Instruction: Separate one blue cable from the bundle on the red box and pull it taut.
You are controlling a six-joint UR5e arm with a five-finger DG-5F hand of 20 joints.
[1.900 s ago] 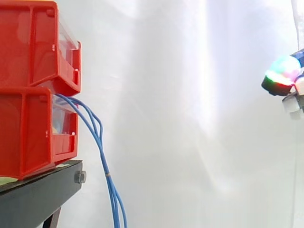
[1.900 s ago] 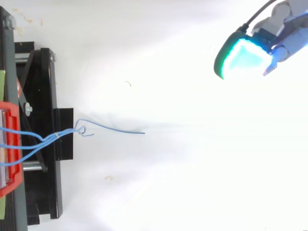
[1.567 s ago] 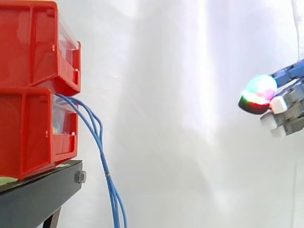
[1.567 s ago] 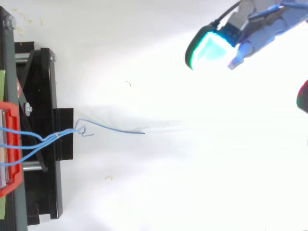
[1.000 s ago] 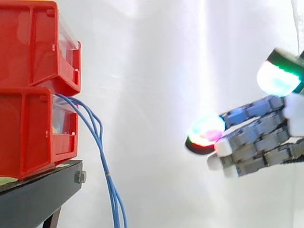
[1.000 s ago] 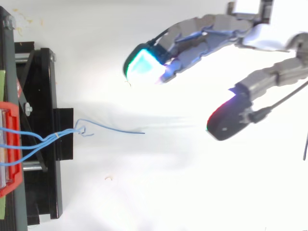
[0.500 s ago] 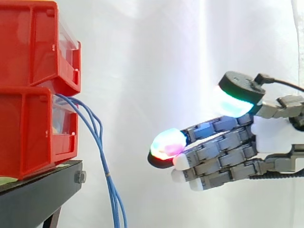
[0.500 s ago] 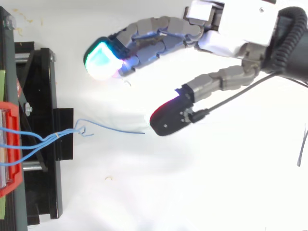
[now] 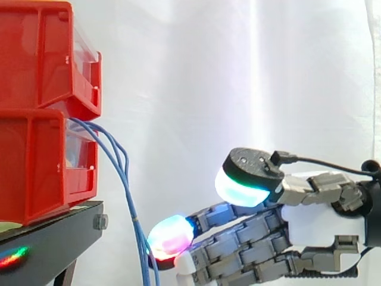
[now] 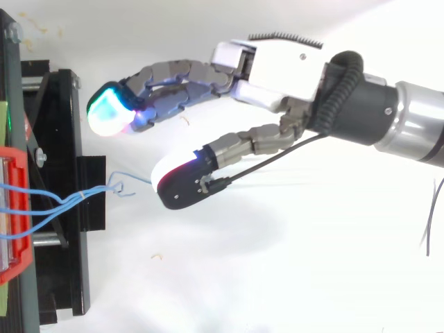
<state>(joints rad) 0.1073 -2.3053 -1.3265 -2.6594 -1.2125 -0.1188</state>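
Observation:
Several thin blue cables (image 9: 122, 179) come out of the lower red box (image 9: 41, 161) and hang down past the stand's edge. In the top view the bundle (image 10: 48, 205) is tied near the stand; one loose strand (image 10: 132, 177) runs right and goes under the thumb. My hand (image 10: 277, 69) reaches in from the right, open, its fingers (image 10: 166, 90) stretched towards the boxes and the thumb apart from them. In the side view the hand (image 9: 315, 226) is low, and its fingertips (image 9: 169, 238) are close beside the hanging cables.
Two red boxes are stacked, the upper one (image 9: 41, 53) on the lower, on a black stand (image 9: 47, 238). A white curtain hangs behind. The stand's black frame (image 10: 62, 208) lies along the left edge of the top view.
My hand has come in from the right and dropped lower, from far off the boxes to right beside the hanging cables. Its thumb now covers the loose strand's end. The cables have not moved.

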